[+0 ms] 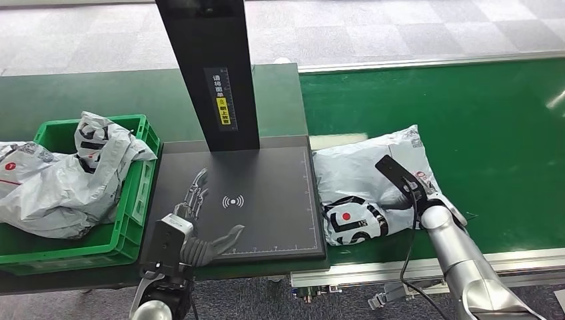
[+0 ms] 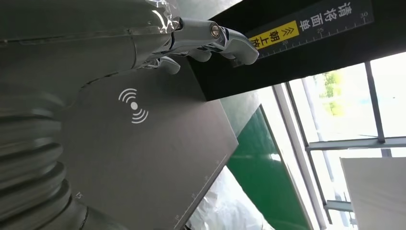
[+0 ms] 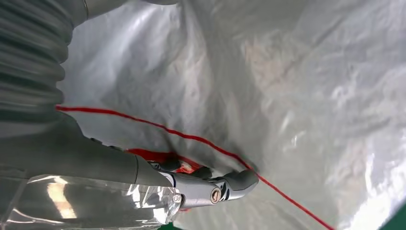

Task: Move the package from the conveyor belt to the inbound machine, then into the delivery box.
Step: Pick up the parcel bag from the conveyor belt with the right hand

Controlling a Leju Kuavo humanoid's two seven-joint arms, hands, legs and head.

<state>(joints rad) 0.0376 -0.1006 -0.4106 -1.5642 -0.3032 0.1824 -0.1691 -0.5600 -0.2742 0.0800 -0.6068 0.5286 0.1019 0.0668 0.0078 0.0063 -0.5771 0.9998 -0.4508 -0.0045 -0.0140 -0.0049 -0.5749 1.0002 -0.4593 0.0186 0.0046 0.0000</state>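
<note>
My left hand (image 1: 200, 220) hovers over the near left part of the machine (image 1: 266, 220), fingers (image 1: 194, 193) spread and holding nothing. In the left wrist view the same fingers (image 2: 210, 40) reach out over the dark plate with its white wave mark (image 2: 133, 106).

My right hand (image 1: 436, 203) lies on the package (image 1: 363, 177), mostly hidden behind my forearm. In the right wrist view my fingers (image 3: 215, 184) press into the wrinkled film of the package (image 3: 287, 96) where a thin red line crosses it; whether they have actually pinched it I cannot tell.

The package is a soft, pale grey plastic mailer, crumpled and shiny, with black block printing and a red dot at its near end. It lies on the belt (image 1: 480, 113), just to the right of the machine, its left edge touching or nearly touching the plate's rim.

The belt is bright green with a metal edge rail. The machine is a flat black plate with ruler marks along its edges, and a black post (image 1: 210, 67) rises from its far side carrying a yellow label. To the left a green box (image 1: 136, 193) holds other grey mailers (image 1: 63, 177), heaped above its rim. Beyond the desk (image 1: 100, 93), also green, lies a floor (image 1: 400, 27) of grey carpet tiles.
</note>
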